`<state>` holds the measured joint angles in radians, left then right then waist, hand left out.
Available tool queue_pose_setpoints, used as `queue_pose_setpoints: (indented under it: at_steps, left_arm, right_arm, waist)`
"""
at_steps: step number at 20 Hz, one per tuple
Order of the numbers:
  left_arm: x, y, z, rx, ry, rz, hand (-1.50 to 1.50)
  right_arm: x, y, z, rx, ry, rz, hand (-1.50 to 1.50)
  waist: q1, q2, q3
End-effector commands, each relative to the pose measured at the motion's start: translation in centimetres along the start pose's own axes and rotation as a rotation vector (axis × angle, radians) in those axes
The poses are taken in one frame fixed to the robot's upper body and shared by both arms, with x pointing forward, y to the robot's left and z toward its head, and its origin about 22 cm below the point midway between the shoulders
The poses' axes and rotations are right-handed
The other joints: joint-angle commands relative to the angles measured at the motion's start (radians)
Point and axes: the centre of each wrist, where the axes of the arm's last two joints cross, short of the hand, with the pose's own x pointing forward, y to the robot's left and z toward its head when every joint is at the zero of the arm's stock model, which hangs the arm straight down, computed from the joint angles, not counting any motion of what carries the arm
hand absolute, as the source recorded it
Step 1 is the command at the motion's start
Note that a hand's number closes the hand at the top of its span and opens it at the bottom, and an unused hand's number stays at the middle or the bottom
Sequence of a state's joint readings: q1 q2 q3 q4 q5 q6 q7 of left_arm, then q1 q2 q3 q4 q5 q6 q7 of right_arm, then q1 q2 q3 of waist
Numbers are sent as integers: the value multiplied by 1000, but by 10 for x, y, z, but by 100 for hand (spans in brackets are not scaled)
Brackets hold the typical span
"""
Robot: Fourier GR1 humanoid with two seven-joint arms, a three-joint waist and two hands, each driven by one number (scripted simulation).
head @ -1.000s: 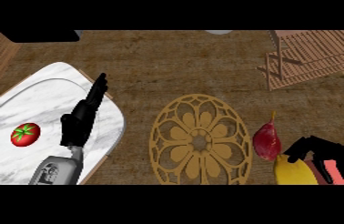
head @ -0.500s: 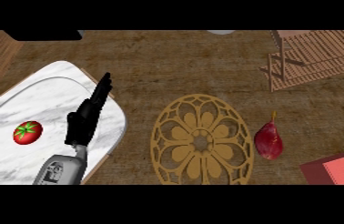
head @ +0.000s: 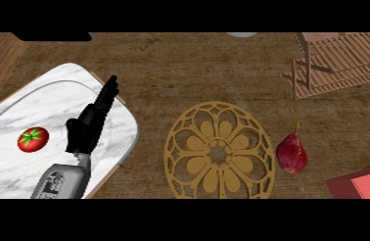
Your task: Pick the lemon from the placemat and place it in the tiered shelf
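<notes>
A: What do you have on the surface (head: 195, 78)?

B: You see brown, wood-grained surface. A marble tray (head: 65, 108) lies at your left with a tomato (head: 33, 139) on it. The left hand (head: 90, 122) rests above the tray, fingers straight and holding nothing. A round golden placemat (head: 219, 151) sits in the middle, a dark red pointed fruit (head: 291, 154) just beside its right edge.

A: And the lemon, the shelf?

B: You cannot find a lemon anywhere. The wooden tiered shelf (head: 329, 63) is cut off at the upper right, and a red slab (head: 350, 184) at the lower right corner is too cropped to name. Your right hand shows nowhere.
</notes>
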<state>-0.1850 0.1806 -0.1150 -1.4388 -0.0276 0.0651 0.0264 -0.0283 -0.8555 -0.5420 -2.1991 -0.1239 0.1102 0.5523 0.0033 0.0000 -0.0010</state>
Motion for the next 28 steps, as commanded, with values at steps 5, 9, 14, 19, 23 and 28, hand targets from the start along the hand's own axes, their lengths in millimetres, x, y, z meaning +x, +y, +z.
queue_pose_setpoints:
  at_steps: [5,9,14,19,23,28]
  left_arm:
    - [-8,-2,4,1,-3,-26,0]
    - [-13,15,-3,-2,-2,-4,0]
    - [6,1,4,-15,-10,7,0]
    - [6,-14,-17,2,0,-3,0]
    - [-1,-5,5,-8,2,-2,0]
    - [1,-11,-11,-16,-4,-20,0]
  right_arm:
    - [-11,-19,-44,-101,33,20,150]
    - [-19,-33,-60,-152,24,26,150]
    - [-11,-18,-92,-215,14,52,150]
    - [-13,-26,-119,-238,-23,130,150]
    - [-26,-10,-133,-258,-50,153,150]
    - [-40,-3,-155,-273,-46,209,150]
  waist:
    - [6,2,1]
    - [1,2,1]
    - [15,1,1]
    - [10,4,0]
    - [12,2,1]
    - [11,4,1]
